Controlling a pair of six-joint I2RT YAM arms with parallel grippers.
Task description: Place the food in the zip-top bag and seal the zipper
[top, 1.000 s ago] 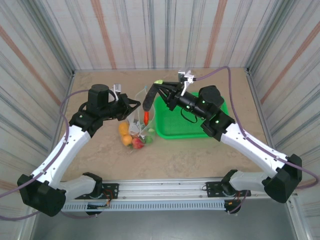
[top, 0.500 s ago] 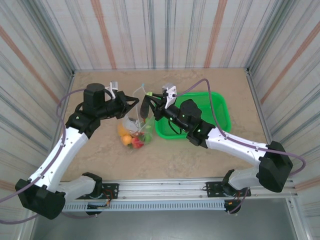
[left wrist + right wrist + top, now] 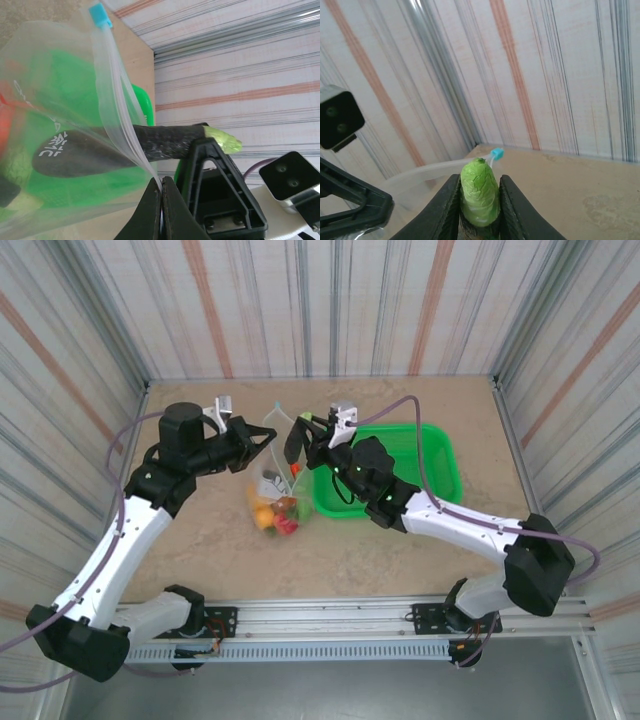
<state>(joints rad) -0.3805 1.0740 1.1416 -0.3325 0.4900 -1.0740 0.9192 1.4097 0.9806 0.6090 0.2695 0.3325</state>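
Gripping the dark eggplant (image 3: pixel 160 142) near its green cap with the right tool (image 3: pixel 480 202), poked lengthwise toward lower left into the zip-top bag (image 3: pixel 55 90), rim pinched by the left tool (image 3: pixel 161 192).

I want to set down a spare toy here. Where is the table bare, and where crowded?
Bare table lies between the zip-top bag and the near rail, and behind the green basket along the back wall. Crowded: the bag's mouth, where left gripper, right gripper and eggplant meet.

Corrugated striped walls (image 3: pixel 330 300) enclose beige mottled tabletop (image 3: pixel 400 550); aluminium rail (image 3: pixel 330 618) along near edge.
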